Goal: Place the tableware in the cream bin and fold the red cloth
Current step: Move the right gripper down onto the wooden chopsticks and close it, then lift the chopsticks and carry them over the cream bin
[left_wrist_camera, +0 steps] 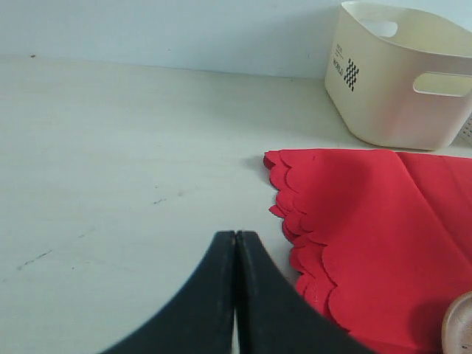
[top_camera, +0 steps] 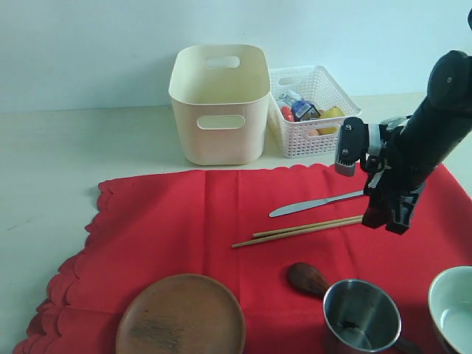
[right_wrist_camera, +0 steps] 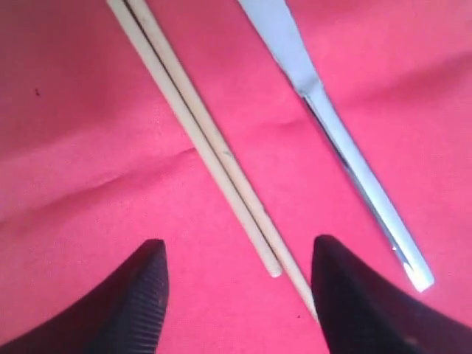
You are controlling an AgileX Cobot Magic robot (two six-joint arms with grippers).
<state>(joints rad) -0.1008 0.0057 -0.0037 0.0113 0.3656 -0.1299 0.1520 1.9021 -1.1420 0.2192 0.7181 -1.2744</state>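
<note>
The red cloth (top_camera: 221, 221) lies spread on the table. On it rest the silver knife (top_camera: 313, 204), the light wooden chopsticks (top_camera: 299, 231), the dark wooden spoon (top_camera: 306, 279), the brown wooden plate (top_camera: 181, 316), the steel cup (top_camera: 361, 315) and the pale bowl (top_camera: 454, 306). The cream bin (top_camera: 219, 103) stands behind the cloth. My right gripper (top_camera: 386, 220) hangs open just above the chopsticks' right ends; its wrist view shows the chopsticks (right_wrist_camera: 206, 140) between the fingertips (right_wrist_camera: 147, 287) and the knife (right_wrist_camera: 339, 140) beside them. My left gripper (left_wrist_camera: 236, 240) is shut and empty over bare table beside the cloth's scalloped corner (left_wrist_camera: 354, 221).
A white lattice basket (top_camera: 310, 110) with toy food and a small carton stands right of the cream bin. The pale tabletop (top_camera: 66, 169) stretches left of the cloth. The cup, bowl and plate sit at the cloth's near edge.
</note>
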